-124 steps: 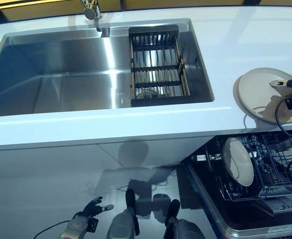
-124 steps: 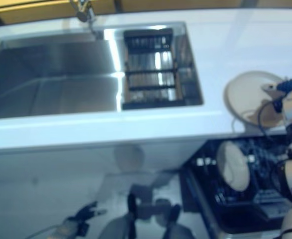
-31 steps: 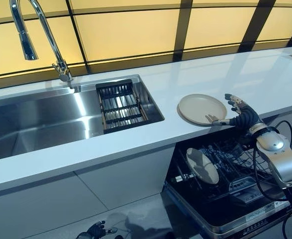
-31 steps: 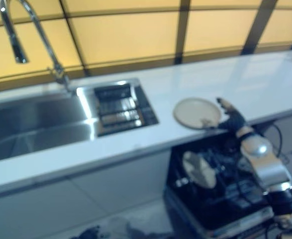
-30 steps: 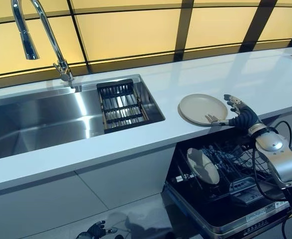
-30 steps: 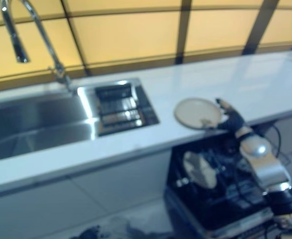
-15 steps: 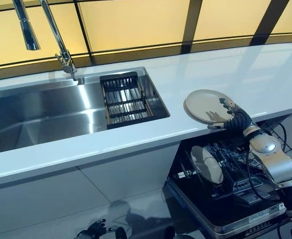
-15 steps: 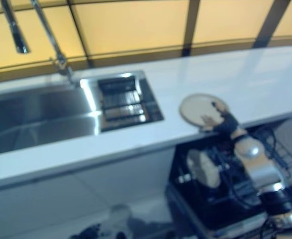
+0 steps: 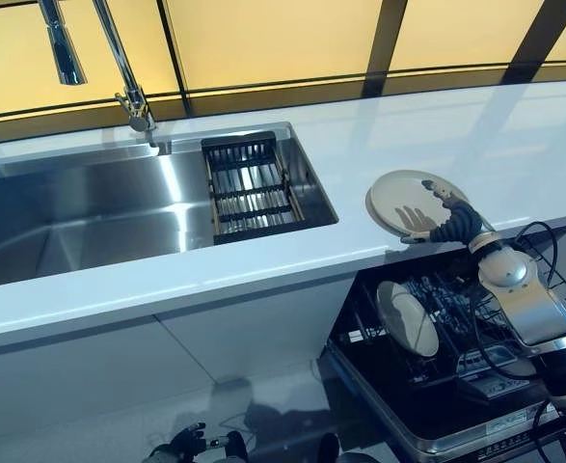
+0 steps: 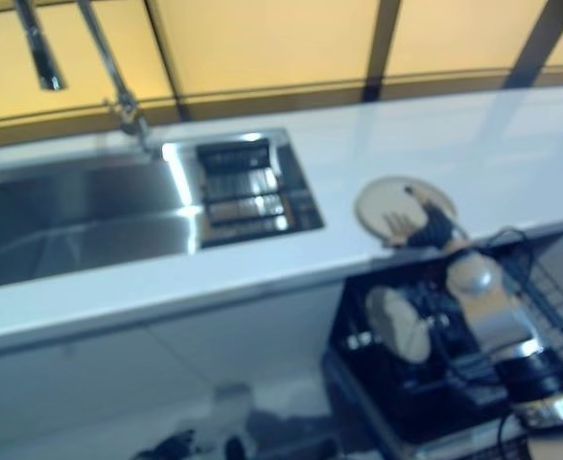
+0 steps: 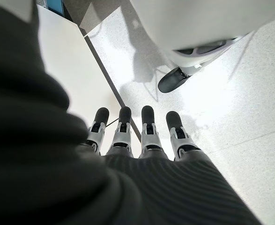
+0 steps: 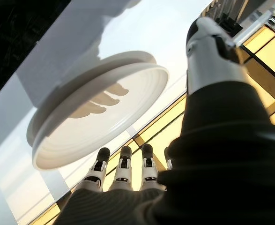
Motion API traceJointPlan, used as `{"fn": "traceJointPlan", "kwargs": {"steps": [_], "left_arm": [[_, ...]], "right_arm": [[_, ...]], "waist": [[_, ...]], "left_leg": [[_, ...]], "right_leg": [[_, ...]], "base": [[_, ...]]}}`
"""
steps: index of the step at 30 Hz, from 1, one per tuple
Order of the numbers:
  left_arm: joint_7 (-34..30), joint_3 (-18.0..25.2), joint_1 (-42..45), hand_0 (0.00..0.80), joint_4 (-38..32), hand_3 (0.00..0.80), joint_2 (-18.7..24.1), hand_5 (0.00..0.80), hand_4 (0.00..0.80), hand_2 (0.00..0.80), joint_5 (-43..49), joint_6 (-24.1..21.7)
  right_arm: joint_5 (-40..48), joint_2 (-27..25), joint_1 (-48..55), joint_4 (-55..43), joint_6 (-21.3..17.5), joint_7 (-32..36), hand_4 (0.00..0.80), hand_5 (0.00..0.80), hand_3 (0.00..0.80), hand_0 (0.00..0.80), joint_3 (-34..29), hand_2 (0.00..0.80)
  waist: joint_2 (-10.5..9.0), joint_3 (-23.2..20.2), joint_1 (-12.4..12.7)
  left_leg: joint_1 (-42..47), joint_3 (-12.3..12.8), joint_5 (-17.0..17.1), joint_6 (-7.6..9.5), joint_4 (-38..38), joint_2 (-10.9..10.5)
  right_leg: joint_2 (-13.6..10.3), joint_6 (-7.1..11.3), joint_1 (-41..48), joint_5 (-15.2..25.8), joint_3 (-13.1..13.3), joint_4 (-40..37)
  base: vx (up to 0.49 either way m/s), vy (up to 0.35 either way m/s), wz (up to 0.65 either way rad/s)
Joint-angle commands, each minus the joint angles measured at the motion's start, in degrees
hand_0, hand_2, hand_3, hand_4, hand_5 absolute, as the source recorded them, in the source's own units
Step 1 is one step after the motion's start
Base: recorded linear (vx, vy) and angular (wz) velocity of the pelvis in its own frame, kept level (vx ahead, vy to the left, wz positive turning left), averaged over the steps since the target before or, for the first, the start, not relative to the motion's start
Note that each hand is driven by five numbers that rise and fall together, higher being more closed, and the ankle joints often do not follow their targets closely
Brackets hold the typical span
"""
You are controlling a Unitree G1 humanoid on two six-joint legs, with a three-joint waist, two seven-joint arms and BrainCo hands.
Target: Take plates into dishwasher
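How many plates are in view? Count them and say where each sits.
3. Two stacked plates lie on the counter under the right hand; another plate stands in the dishwasher rack. More may be hidden there.

A steel sink (image 9: 90, 217) is set into the white surface (image 9: 514, 125), with a dark slatted rack (image 9: 254, 183) at its right end and a tall faucet (image 9: 119, 68) behind.
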Motion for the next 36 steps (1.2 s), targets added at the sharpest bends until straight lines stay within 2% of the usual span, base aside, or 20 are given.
{"fn": "traceJointPlan", "kwargs": {"steps": [1, 6, 18, 26, 36], "left_arm": [[-0.22, -1.07, -3.2, 0.0, -1.26, 0.0, 2.97, 0.0, 0.0, 0.0, 2.26, -0.1], [-0.16, -1.05, -3.24, 0.0, -1.34, 0.0, 2.84, 0.0, 0.0, 0.0, 2.4, -0.26], [-0.4, -0.91, -3.76, 0.0, -1.56, 0.0, 2.96, 0.0, 0.0, 0.0, 2.38, 0.1], [-0.57, -1.1, -4.16, 0.0, -2.3, 0.0, 3.13, 0.0, 0.0, 0.0, 2.39, 0.56], [-0.61, -0.96, -4.53, 0.0, -2.57, 0.0, 3.35, 0.0, 0.0, 0.0, 2.48, 0.63]], "right_arm": [[-4.3, -1.79, -7.41, 0.15, -0.38, 0.18, 0.0, 0.0, 0.0, 0.0, 0.86, 0.0], [-8.64, -2.69, -7.47, -0.1, -0.59, 1.04, 0.0, 0.0, 0.0, 0.0, 1.34, 0.0], [-9.98, -2.03, -7.18, -0.87, 1.72, 2.61, 0.0, 0.0, 0.0, 0.0, 2.27, 0.0], [-12.2, -1.68, -7.59, 0.46, 3.29, 6.76, 0.0, 0.0, 0.0, 0.0, 3.69, 0.0], [-12.01, -1.25, -7.62, 0.78, 4.2, 8.47, 0.0, 0.0, 0.0, 0.0, 4.17, 0.0]], "waist": [[-4.12, 1.4, 1.06], [-4.18, 1.79, 1.13], [-4.15, 2.17, 1.09], [-4.22, 2.75, 1.3], [-4.41, 3.23, 1.35]], "left_leg": [[4.47, 3.12, -11.51, 2.14, 0.22, -3.51], [4.32, 2.99, -11.43, 2.11, 0.22, -3.51], [4.19, 3.03, -11.38, 2.13, 0.22, -3.47], [3.98, 2.85, -11.25, 2.13, 0.22, -3.47], [3.64, 2.87, -11.14, 2.09, 0.22, -3.43]], "right_leg": [[2.5, 0.32, 1.49, -7.94, 0.37, 0.17], [2.53, 0.31, 1.44, -7.91, 0.45, 0.17], [2.51, 0.33, 1.33, -7.86, 0.63, 0.17], [2.49, 0.21, 1.26, -7.83, 0.54, 0.17], [2.5, 0.22, 0.95, -7.76, 0.51, 0.17]], "base": [[0.0, 0.0, 0.0], [0.0, 0.0, 0.0], [0.0, 0.0, 0.0], [0.0, 0.0, 0.0], [0.0, 0.0, 0.0]]}}
